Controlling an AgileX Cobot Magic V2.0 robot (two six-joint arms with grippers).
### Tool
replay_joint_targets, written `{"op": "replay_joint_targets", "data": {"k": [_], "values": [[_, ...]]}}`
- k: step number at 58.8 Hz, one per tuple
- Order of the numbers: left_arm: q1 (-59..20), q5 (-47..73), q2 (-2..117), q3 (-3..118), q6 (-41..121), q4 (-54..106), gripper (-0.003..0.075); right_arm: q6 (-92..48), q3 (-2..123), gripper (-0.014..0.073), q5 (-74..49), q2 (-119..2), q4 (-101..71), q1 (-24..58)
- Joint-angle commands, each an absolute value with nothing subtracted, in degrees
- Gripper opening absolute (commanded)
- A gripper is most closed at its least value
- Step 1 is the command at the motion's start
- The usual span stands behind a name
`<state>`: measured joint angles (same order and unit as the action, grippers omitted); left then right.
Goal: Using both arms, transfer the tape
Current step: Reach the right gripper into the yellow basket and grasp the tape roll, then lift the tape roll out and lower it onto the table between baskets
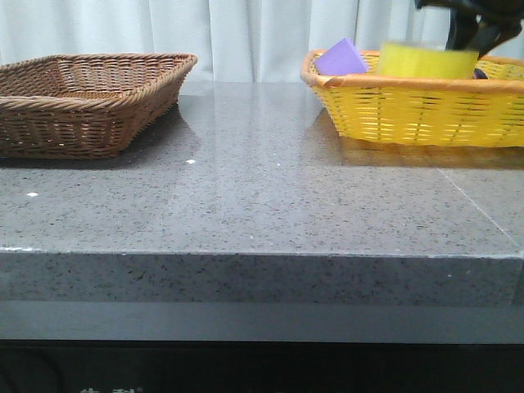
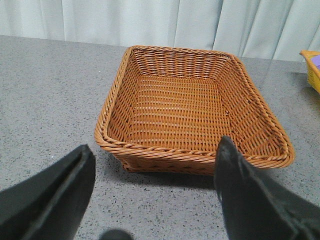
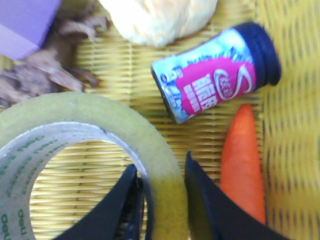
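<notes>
**Right gripper pinches the tape roll's wall over the yellow basket**

At the upper right of the front view, the tape (image 1: 427, 60) sits at the rim of the yellow basket (image 1: 409, 110), apparently raised a little above its contents. In the right wrist view the right gripper (image 3: 162, 192) is closed on the roll's wall, one finger inside the white core and one outside against the yellow winding. That looks a sound hold: the roll is probably light and stiff, with a rigid core that will not crush, though its glossy outer face could slip or let the roll swing if the pinch is shallow.

Around it in the basket lie a purple block (image 3: 25, 22), a pale lump (image 3: 160, 17), a small bottle (image 3: 217, 70) with a pink label, an orange carrot (image 3: 243, 160) and some brown dried pieces (image 3: 45, 70). The carrot and bottle are nearest the fingers; the basket rim is the main thing to get over.

The left gripper (image 2: 155, 192) hangs wide open, holding nothing, just before the brown basket (image 2: 190, 107), which sits at the upper left of the front view on the grey surface (image 1: 262, 188), well apart from the yellow one.
</notes>
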<state>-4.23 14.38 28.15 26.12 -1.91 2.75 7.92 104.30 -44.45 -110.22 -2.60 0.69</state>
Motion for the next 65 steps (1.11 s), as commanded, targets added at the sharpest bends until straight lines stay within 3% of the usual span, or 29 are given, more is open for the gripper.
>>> {"op": "replay_joint_targets", "data": {"k": [1,15,31,47,65], "values": [[-4.2,10.0,28.4,28.2,-2.6,2.8,0.0492,7.6,106.2,0.0073,-40.5,-103.4,-2.7,0.7],[-4.2,10.0,28.4,28.2,-2.6,2.8,0.0492,6.0,100.6,0.0073,-37.3,-93.7,-2.7,5.4],[-4.2,10.0,28.4,28.2,-2.6,2.8,0.0492,5.5,86.1,0.0073,-27.5,-83.5,-2.7,18.2],[-4.2,10.0,28.4,28.2,-2.6,2.8,0.0492,4.4,76.6,0.0073,-22.4,-84.5,-2.7,31.9],[-4.2,10.0,28.4,28.2,-2.6,2.8,0.0492,4.4,72.8,0.0073,-19.5,-90.6,-2.7,35.7]]}}
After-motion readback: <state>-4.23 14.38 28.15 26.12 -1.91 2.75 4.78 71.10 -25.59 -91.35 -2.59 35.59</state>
